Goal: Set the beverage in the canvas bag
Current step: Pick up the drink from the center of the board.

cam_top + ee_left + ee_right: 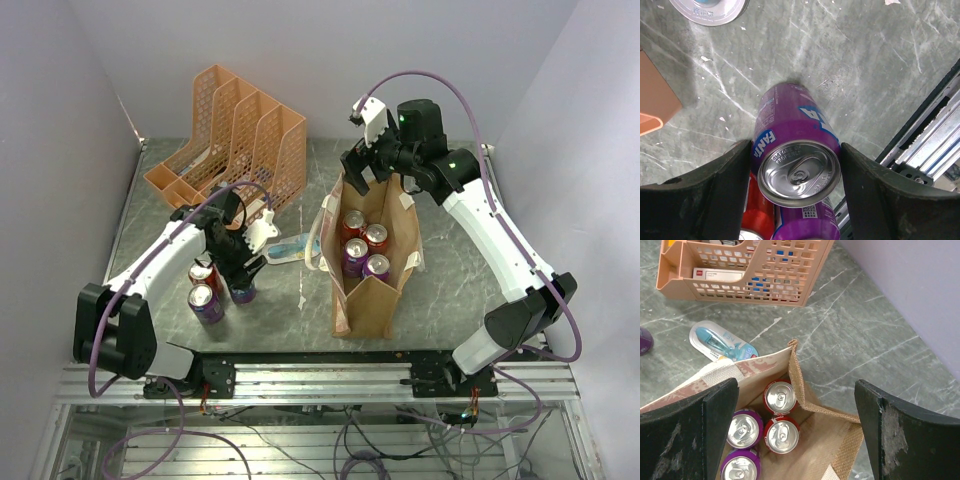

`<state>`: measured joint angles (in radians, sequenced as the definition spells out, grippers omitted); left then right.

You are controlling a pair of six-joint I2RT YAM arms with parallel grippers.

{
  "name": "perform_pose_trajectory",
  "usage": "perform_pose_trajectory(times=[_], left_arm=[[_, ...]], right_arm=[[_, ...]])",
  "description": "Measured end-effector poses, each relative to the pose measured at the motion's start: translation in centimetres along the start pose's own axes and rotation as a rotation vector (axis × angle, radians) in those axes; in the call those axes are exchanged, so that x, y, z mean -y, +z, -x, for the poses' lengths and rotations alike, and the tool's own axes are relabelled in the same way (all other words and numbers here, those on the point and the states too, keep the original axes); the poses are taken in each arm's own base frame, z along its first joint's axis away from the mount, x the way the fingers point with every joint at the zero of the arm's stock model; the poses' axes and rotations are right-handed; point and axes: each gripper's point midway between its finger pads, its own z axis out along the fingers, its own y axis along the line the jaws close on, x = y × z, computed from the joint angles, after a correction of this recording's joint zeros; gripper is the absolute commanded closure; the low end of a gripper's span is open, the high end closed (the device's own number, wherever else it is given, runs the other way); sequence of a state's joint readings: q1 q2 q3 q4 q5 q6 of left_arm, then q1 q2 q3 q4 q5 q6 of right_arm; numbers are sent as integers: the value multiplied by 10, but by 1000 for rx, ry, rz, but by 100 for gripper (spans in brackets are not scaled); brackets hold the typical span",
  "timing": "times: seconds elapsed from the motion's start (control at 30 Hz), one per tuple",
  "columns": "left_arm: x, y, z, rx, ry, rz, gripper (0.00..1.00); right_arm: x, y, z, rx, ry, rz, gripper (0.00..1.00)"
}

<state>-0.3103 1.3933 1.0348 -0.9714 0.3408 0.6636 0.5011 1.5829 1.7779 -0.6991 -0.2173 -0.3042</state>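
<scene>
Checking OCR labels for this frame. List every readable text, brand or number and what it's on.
"FANTA": side of the purple can between the left tool's fingers, left wrist view.
Embossed lettering on that can's lid: too small to read.
Barcode on the second purple can below it: digits unreadable.
Label on the white box in the orange organiser: blurred.
Print on the blister pack: unreadable.

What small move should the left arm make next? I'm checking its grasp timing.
Probably raise the left gripper: its fingers flank the upright purple Fanta can on both sides and look already clamped. The canvas bag, holding four cans, waits beside it.
</scene>
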Motion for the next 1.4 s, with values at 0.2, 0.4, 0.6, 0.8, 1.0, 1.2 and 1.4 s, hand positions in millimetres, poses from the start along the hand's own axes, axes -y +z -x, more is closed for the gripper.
perform_pose_trajectory(times=[0.2,0.4,0.6,0.8,1.0,1.2,1.4], left_arm=[[2,0,1,23,1,3,69],[7,-6,7,59,13,5,93],[3,-38,40,157,43,38,93],[-8,-99,92,294,109,133,93],[-7,-171,145,470,153,212,93],[14,-214,206,614,198,193,93],[59,-210,248,672,267,40,93]], right_arm=[[2,0,1,2,-9,-8,0],[4,0,0,-1,-21,-18,0],[9,0,0,-5,-47,-35,0],[15,1,8,7,-86,-50,0],[25,-8,0,6,-63,-33,2],[54,-30,-13,8,17,-51,7],[57,-54,-24,-3,62,-50,9]])
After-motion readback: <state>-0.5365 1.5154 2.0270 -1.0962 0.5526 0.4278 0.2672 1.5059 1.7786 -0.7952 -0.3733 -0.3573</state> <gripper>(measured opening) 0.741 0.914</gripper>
